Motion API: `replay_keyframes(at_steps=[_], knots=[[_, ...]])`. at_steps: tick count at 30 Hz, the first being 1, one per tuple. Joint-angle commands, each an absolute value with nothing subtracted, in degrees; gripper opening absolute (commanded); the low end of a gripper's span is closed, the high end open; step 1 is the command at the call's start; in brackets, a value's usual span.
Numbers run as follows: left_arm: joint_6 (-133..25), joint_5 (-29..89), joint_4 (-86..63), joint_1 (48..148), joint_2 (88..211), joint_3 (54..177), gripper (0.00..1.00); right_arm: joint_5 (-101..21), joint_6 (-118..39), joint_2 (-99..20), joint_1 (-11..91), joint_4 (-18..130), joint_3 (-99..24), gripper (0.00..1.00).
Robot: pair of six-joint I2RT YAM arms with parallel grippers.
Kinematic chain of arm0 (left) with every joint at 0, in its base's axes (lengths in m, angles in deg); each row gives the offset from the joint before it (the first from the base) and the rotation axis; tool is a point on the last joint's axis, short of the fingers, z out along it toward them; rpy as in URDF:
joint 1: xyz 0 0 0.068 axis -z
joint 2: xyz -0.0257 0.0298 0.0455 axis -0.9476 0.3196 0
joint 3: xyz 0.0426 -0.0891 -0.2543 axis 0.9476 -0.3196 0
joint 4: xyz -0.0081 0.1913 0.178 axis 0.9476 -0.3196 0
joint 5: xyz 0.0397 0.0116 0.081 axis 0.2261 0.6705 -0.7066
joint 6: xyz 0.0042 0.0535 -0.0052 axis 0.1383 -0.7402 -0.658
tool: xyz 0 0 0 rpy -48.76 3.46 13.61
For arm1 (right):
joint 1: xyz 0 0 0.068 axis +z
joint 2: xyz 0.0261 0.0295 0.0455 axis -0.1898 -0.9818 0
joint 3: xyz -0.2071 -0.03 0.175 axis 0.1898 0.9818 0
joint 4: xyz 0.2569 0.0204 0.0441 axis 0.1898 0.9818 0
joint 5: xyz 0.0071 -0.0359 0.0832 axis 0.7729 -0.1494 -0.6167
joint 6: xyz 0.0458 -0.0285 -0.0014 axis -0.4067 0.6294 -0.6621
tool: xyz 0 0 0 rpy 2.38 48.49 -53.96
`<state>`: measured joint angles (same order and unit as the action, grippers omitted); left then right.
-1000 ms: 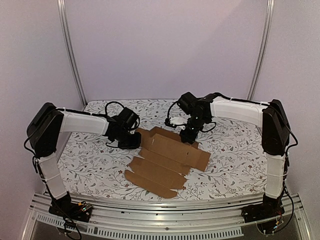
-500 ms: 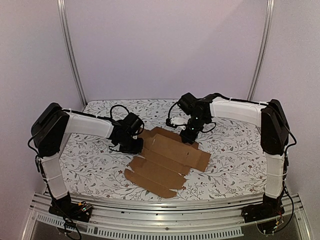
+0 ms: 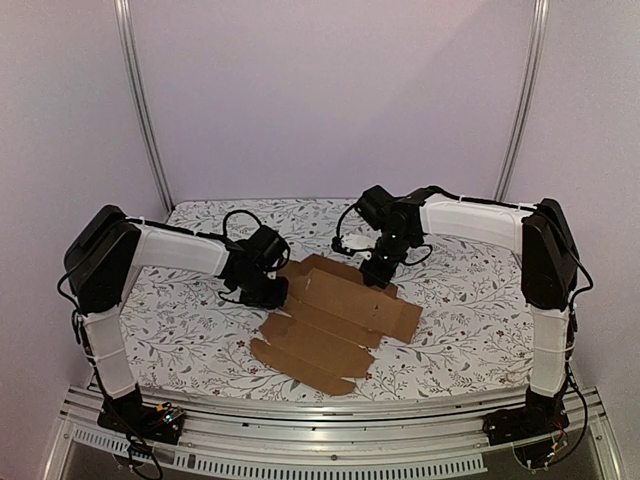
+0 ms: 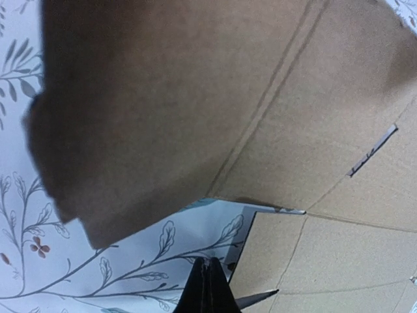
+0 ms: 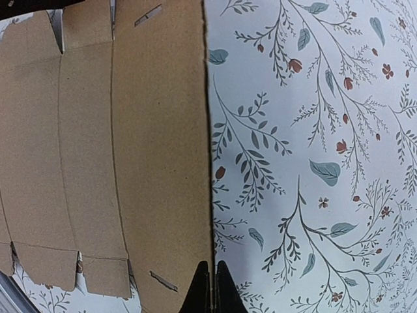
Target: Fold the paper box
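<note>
The paper box [image 3: 335,320] is a partly folded brown die-cut sheet lying on the floral cloth in mid-table. My left gripper [image 3: 268,292] is shut at the sheet's left edge. In the left wrist view its tips [image 4: 208,261] hang over bare cloth in a notch between a creased panel [image 4: 339,117] and a lower panel [image 4: 326,261]. A darker, blurred flap [image 4: 143,98] looms close to that camera. My right gripper [image 3: 378,270] is shut at the sheet's far edge. Its tips [image 5: 212,264] sit right on the straight edge of the cardboard [image 5: 156,130], holding nothing.
The floral tablecloth [image 3: 460,310] covers the table to the walls. An aluminium rail [image 3: 330,405] runs along the near edge between the arm bases. Two metal posts [image 3: 140,110] [image 3: 522,100] stand at the back corners. Loose cables loop over both wrists.
My left arm has shifted and lowered slightly, its shut gripper still at the sheet's left edge. The right arm and the cardboard have stayed put.
</note>
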<state>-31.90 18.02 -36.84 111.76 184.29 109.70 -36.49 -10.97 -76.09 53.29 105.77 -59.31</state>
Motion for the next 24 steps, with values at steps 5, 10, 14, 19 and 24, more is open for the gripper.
replay_keyframes(at_steps=[5,10,14,19,24], knots=[[-33.5,24.8,-33.8,113.3,183.0,110.1,0.00,-37.1,-12.3,-76.1,53.1,104.9,-59.3,0.00],[-32.9,28.7,-32.3,113.9,182.8,110.5,0.00,-36.6,-12.8,-75.6,53.0,104.4,-58.7,0.00],[-32.8,29.2,-31.6,114.8,182.4,111.0,0.00,-36.3,-13.0,-75.5,53.1,104.2,-58.5,0.00],[-32.6,30.0,-31.2,116.0,182.2,111.7,0.00,-36.2,-13.3,-75.0,53.2,103.8,-58.1,0.00],[-32.2,30.8,-30.2,117.3,182.1,111.8,0.00,-36.0,-13.4,-74.7,53.1,103.6,-57.7,0.00]])
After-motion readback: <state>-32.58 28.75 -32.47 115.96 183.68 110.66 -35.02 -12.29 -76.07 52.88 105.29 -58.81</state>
